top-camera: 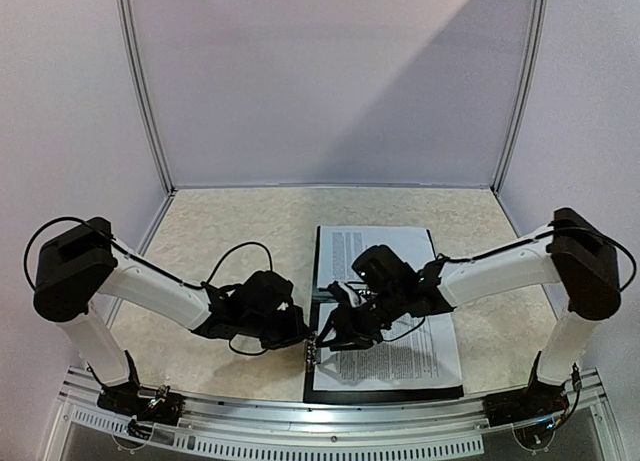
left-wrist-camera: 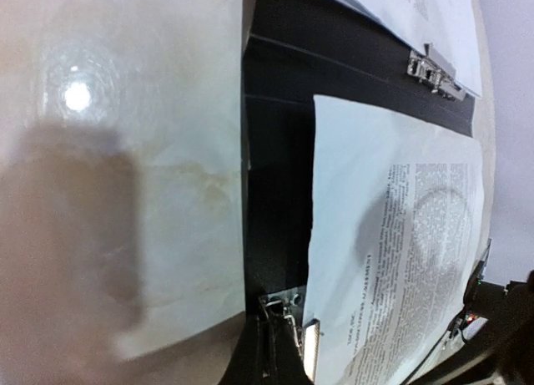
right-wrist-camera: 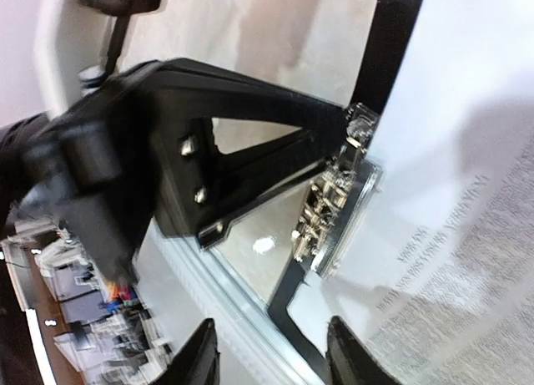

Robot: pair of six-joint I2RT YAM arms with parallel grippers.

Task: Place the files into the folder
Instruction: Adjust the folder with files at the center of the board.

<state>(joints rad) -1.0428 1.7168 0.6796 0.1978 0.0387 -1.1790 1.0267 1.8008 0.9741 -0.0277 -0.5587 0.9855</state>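
The black folder [top-camera: 320,386] lies open right of the table's middle. One of the files [top-camera: 395,356] rests on its near half and another printed sheet [top-camera: 375,251] on its far half. My left gripper [top-camera: 303,333] is shut at the folder's left edge, its tips against the end of the near metal clip [left-wrist-camera: 288,306]. The near sheet [left-wrist-camera: 400,260] lies beside that clip, partly under its plate. My right gripper [right-wrist-camera: 271,356] hovers open just above the folder's near left corner, with nothing between its fingers. The clip [right-wrist-camera: 329,210] sits ahead of it.
A second metal clip [left-wrist-camera: 435,72] holds the far sheet. An aluminium rail [top-camera: 330,421] runs along the near table edge. The beige tabletop [top-camera: 230,241] stretches left of the folder. Grey booth walls enclose the back and sides.
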